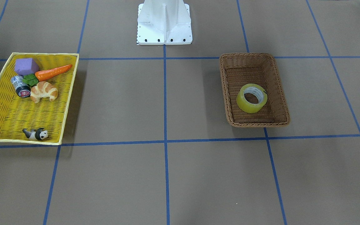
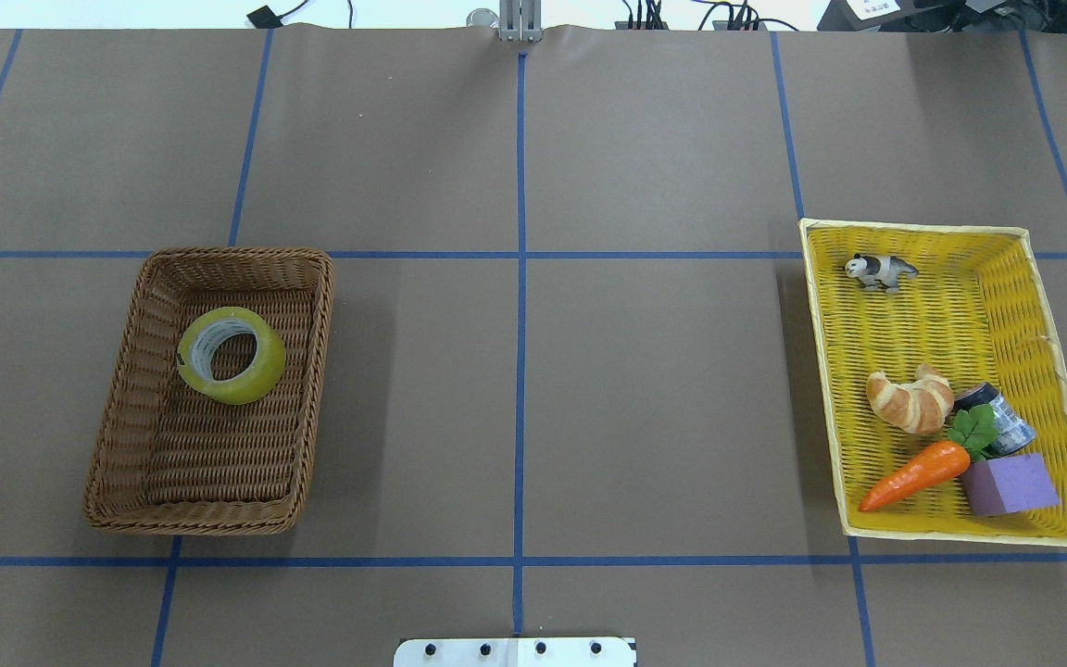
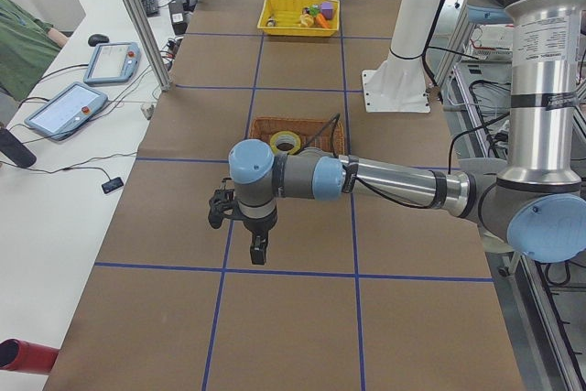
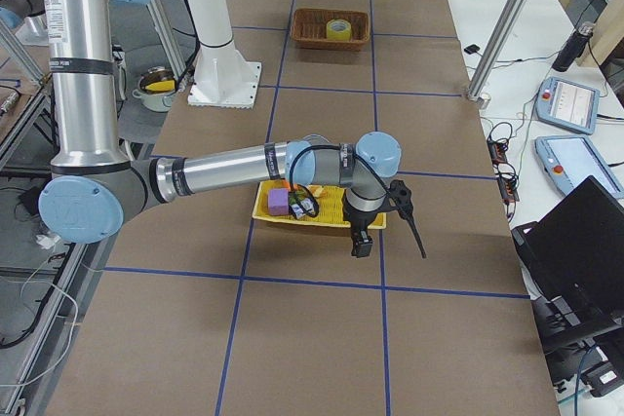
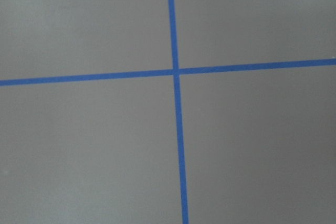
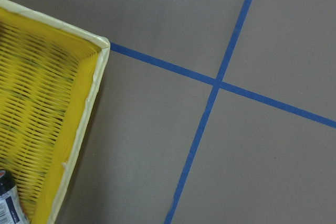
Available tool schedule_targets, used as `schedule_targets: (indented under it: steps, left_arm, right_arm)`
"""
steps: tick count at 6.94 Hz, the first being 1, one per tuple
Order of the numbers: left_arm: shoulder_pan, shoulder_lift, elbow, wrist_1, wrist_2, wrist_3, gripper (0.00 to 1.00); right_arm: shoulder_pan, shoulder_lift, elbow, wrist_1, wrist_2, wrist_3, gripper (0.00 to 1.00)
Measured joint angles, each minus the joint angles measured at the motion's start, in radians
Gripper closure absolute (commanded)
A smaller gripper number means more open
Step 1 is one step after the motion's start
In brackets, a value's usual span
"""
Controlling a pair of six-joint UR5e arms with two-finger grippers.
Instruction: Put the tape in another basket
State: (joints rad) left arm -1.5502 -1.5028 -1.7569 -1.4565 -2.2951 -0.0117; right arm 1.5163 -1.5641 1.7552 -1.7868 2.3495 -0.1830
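The yellow-green tape [image 1: 248,107] lies tilted inside the deep brown wicker basket [image 1: 245,56], toward its far end in the overhead view [image 2: 260,372]. Neither gripper shows in the overhead or front views. The left gripper [image 3: 259,249] hangs above bare table, well short of the basket [image 3: 316,123]. The right gripper [image 4: 361,245] hangs just past the shallow yellow tray [image 4: 322,223]. Both show only in side views, so I cannot tell whether they are open or shut. The wrist views show no fingers.
The yellow tray [image 2: 913,227] holds a croissant [image 2: 910,398], a carrot [image 2: 918,474], a purple block [image 2: 1010,484], a small silver-black cylinder [image 2: 997,419] and a panda figure [image 2: 879,270]. The robot's white base [image 1: 164,22] stands at the table's middle edge.
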Motion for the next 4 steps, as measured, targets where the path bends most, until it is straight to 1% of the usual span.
schedule_targets:
  steps: [1,2,4]
  left_arm:
    - [-0.001,0.003,0.036,-0.003,-0.001,0.000,0.02]
    - [-0.002,0.003,0.057,-0.004,-0.004,-0.001,0.02]
    - [-0.003,0.004,0.073,-0.005,-0.007,-0.001,0.01]
  right_arm:
    - [0.020,-0.011,0.000,0.000,0.032,-0.001,0.00]
    - [0.035,-0.014,0.000,0.000,0.046,-0.001,0.00]
    - [0.043,-0.016,0.001,0.000,0.051,-0.001,0.00]
